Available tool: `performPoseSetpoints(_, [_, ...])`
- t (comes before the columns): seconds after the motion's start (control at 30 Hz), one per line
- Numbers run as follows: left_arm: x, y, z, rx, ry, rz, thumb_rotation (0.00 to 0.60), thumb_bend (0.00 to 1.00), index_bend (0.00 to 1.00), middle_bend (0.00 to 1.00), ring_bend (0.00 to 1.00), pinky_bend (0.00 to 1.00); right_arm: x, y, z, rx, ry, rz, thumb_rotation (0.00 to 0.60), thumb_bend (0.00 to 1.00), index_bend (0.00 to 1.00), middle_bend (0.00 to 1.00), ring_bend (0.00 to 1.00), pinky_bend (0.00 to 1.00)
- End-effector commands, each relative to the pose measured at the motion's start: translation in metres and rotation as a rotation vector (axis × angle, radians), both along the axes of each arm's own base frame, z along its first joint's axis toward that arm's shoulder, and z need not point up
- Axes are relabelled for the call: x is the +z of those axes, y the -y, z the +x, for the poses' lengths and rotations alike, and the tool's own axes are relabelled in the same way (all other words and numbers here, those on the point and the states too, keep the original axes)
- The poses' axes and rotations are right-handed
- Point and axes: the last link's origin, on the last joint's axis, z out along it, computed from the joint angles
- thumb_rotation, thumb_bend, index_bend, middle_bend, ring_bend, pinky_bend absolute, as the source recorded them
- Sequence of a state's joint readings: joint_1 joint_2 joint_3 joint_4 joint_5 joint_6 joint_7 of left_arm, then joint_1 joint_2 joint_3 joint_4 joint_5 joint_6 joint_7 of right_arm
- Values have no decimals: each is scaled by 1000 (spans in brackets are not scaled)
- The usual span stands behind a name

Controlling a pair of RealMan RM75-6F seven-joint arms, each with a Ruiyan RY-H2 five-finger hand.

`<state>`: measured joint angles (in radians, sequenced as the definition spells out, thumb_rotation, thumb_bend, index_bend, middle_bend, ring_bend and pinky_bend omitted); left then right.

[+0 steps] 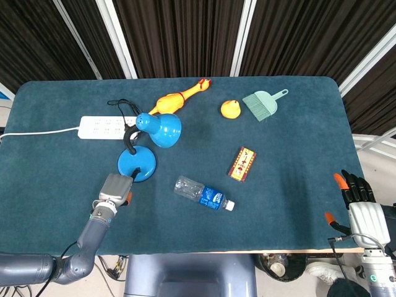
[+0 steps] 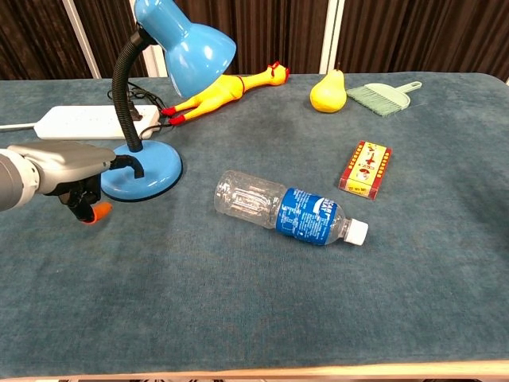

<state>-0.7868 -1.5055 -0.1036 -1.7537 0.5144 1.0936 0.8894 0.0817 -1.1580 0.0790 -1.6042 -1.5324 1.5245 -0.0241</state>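
Blue lamp (image 1: 150,143), yellow rubber chicken (image 1: 178,96) and pear (image 1: 230,109), mint-green brush (image 1: 263,103), white power strip (image 1: 105,127), red-and-yellow patterned box (image 1: 242,164), blue-labelled clear bottle (image 1: 203,193), teal table cloth (image 1: 297,148).
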Motion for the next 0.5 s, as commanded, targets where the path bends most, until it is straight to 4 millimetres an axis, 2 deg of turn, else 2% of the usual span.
performPoseSetpoints(0.03, [-1,1,0,1,-2,-4,600,530,86,947,891,847,0,0,0,1,0,-1,600,313,0,0,0,80])
performPoseSetpoints(0.5, [-3,5,-8,25,-10,-16,600,531,95,948,891,847,1,0,0,-1,5,-6,600,312,0,0,0,79])
